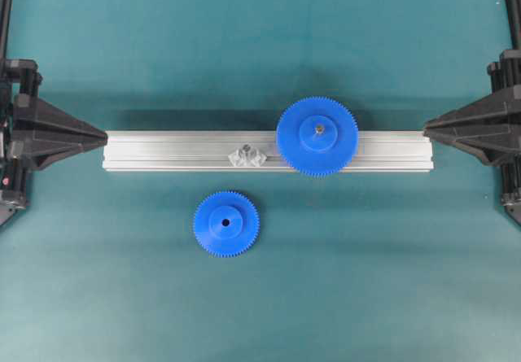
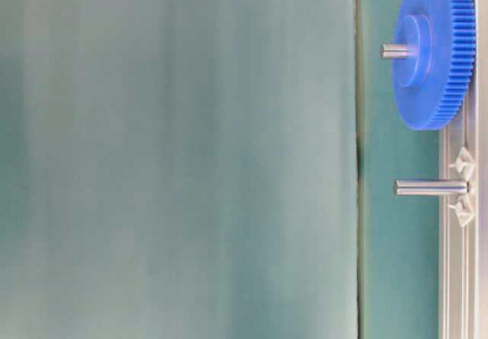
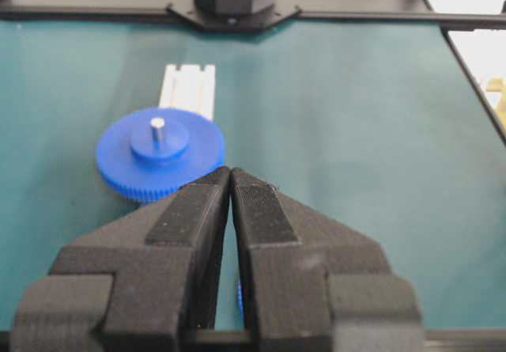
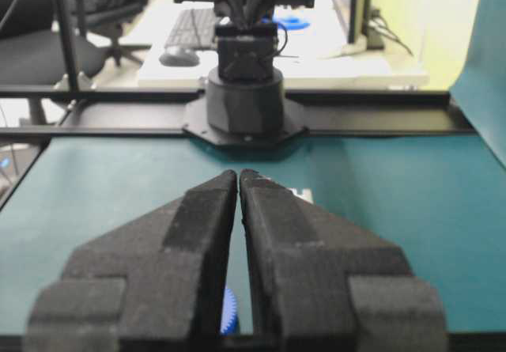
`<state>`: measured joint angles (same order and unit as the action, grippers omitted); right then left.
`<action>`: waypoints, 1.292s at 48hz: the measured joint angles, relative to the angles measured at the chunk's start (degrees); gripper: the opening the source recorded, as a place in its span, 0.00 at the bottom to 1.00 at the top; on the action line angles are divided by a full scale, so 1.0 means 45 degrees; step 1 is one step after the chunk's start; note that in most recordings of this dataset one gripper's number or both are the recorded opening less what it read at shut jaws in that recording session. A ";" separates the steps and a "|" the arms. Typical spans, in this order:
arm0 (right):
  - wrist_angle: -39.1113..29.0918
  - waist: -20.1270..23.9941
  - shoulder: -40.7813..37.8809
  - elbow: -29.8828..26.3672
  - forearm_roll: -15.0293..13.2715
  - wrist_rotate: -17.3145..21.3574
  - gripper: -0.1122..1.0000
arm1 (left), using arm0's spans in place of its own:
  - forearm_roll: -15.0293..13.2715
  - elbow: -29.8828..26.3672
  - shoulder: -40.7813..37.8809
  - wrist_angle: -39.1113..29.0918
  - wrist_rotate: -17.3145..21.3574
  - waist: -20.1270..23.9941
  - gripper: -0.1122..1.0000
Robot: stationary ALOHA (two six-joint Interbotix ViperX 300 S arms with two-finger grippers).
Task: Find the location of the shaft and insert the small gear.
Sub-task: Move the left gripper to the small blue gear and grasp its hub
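The small gear [image 1: 225,224] lies flat on the teal mat, in front of the rail and apart from it. The shaft [image 1: 243,148] stands bare in its translucent mount [image 1: 248,159] on the aluminium rail [image 1: 163,150], left of the larger blue gear [image 1: 317,136]. The table-level view shows the shaft [image 2: 431,188] beside the larger gear [image 2: 435,49]. My left gripper [image 1: 104,137] is shut and empty at the rail's left end. My right gripper [image 1: 426,126] is shut and empty at its right end. The left wrist view shows the shut gripper [image 3: 230,174] with the larger gear [image 3: 158,158] beyond.
The larger gear sits on its own grey pin [image 3: 157,125] on the rail [image 3: 188,89]. In the right wrist view the shut gripper [image 4: 239,174] hides most of the rail; a toothed blue edge [image 4: 229,312] shows between the fingers. The opposite arm's base [image 4: 245,99] stands behind.
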<state>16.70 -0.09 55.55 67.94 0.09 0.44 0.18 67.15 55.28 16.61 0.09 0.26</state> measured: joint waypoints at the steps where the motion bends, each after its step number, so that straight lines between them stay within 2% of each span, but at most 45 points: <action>1: -0.0020 -0.0020 0.0000 0.0000 0.0000 0.0000 0.25 | 0.0020 -0.0039 -0.0059 -0.0039 -0.0117 -0.0020 0.20; 3: -0.0059 0.0000 0.0000 0.0000 0.0039 0.0000 0.25 | 0.0039 -0.0156 -0.0332 -0.0234 -0.0449 -0.0020 0.18; 7: -0.0957 -0.0020 -0.0039 -0.0020 0.0391 0.0078 0.15 | 0.0078 -0.0566 -0.1211 -0.0684 -0.0879 -0.0137 0.10; 11: -0.2090 -0.0039 -0.0039 -0.0215 0.0508 0.0195 0.12 | 0.0098 -0.0996 -0.1953 -0.1016 -0.1094 -0.0234 0.10; 26: -0.5313 -0.0078 0.0020 -0.0781 0.0527 0.0273 0.12 | 0.0117 -0.2500 -0.4473 -0.3164 -0.1133 -0.0801 0.10; 36: -0.6270 -0.0098 0.0020 -0.0840 0.0547 0.0313 0.12 | 0.0117 -0.3516 -0.6250 -0.4473 -0.1133 -0.1016 0.10; 44: -0.6797 -0.0117 0.0020 -0.0879 0.0547 0.0742 0.12 | 0.0098 -0.4531 -0.7715 -0.5391 -0.1152 -0.1348 0.13; 47: -0.6992 -0.0137 0.0039 -0.0879 0.0547 0.0879 0.12 | 0.0117 -0.4805 -0.8164 -0.5566 -0.1152 -0.1367 0.20; 50: -0.7109 -0.0117 0.0020 -0.0918 0.0527 0.0898 0.12 | 0.0117 -0.5059 -0.8613 -0.5684 -0.1152 -0.1387 0.31; 58: -0.7383 -0.0117 0.0039 -0.0996 0.0547 0.0918 0.12 | 0.0117 -0.5645 -0.9844 -0.5859 -0.1230 -0.1465 0.73; 62: -0.7520 -0.0137 0.0039 -0.0996 0.0547 0.0938 0.12 | 0.0117 -0.5918 -1.0410 -0.5879 -0.1230 -0.1582 0.90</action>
<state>-17.14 -0.70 55.72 63.46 2.55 4.66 0.70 40.52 8.44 -9.84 -5.45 -6.86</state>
